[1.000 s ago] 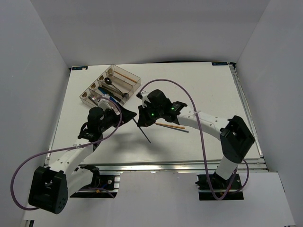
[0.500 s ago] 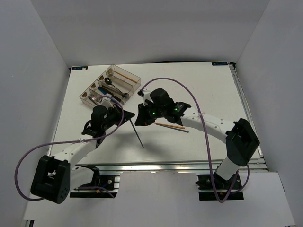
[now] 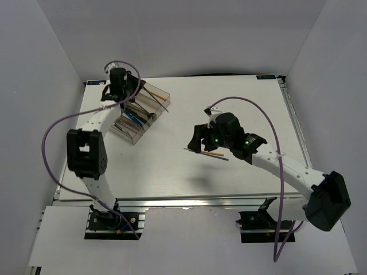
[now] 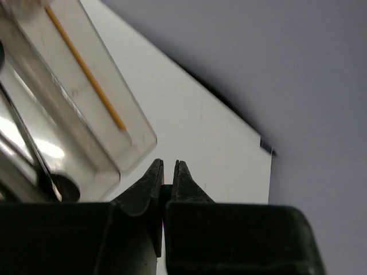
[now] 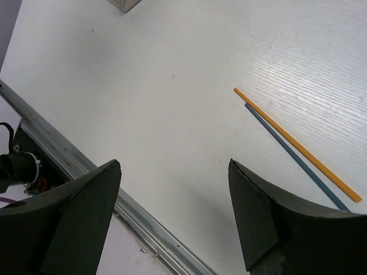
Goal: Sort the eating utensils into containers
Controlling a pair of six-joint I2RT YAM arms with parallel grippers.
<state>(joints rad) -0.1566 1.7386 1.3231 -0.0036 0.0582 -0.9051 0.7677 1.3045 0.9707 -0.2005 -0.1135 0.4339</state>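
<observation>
Chopsticks: dark chopstick (image 3: pixel 156 97) slants over tray (image 3: pixel 133 136) far side, clamped in left gripper (image 4: pixel 168 167). Orange chopstick (image 5: pixel 298 146) and blue chopstick (image 5: pixel 291 156) side by side on table (image 3: pixel 258 109), well right of tray, by right gripper (image 5: pixel 174 165), jaws wide apart.

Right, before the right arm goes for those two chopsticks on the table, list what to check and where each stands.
1. Right gripper open: ok, jaws spread wide.
2. Thin orange chopstick and thin blue chopstick free on the white table: ok, side by side, nothing on them.
3. Sticks between the right jaws: not ok, they lie off beyond one finger in the right wrist view.
4. Left gripper away from the clear plastic compartment tray: not ok, it hangs at the tray's far end.
5. Thin dark chopstick released into the tray: cannot tell; it slants across the tray, left jaws nearly closed.
</observation>
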